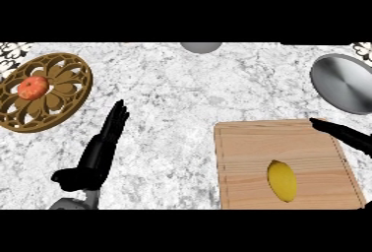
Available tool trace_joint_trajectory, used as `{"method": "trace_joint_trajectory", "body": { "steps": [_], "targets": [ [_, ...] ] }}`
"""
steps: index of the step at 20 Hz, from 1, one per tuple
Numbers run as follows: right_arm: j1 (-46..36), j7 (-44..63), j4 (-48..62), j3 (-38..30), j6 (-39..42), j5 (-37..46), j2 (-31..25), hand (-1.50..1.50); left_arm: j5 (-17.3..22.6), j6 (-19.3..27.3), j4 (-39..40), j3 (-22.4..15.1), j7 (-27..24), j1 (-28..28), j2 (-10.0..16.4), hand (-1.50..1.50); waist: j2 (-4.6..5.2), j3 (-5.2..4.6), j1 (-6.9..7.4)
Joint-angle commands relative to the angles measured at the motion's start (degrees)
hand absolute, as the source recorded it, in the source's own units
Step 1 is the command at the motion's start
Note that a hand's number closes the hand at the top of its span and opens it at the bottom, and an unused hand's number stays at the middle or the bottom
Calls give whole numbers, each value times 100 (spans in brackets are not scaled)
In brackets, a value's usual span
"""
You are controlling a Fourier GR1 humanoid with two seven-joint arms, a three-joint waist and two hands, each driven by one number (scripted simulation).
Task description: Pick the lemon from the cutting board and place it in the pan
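Observation:
A yellow lemon (282,180) lies on the wooden cutting board (247,147), toward the middle of its near part. The grey pan (344,83) sits at the far right of the counter, partly cut off by the view's edge. My right hand (341,133) shows at the right edge with straight fingers reaching over the board's far right corner, above and to the right of the lemon and not touching it. My left hand (102,147) rests open on the counter at lower left, fingers pointing away, well left of the board.
A round ornate wooden trivet (62,106) at the far left carries a red-orange fruit (33,87). A grey round object (201,47) peeks in at the top centre. Marble counter (189,93) lies between the trivet, board and pan.

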Motion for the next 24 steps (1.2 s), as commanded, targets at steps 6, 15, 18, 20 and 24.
{"method": "trace_joint_trajectory", "body": {
  "steps": [6,15,18,20,24],
  "targets": [
    [-516,925,-78,1514,-98,2010,487,-150,45,-178,46,185,131,-127,-17,0,7,4,-13],
    [-289,684,281,1349,203,2803,1138,-150,-405,-175,56,186,124,31,-457,0,-4,5,-66],
    [-235,776,155,1035,527,2766,1201,-150,-605,-80,-186,202,263,69,-543,0,-6,5,-71],
    [-309,923,302,1134,350,2866,1558,-150,-238,-571,95,669,-106,118,-224,0,-3,5,-61],
    [-366,750,219,715,668,2738,1612,-150,-692,-250,-461,163,209,489,-616,0,-8,5,-61]
  ]
}}
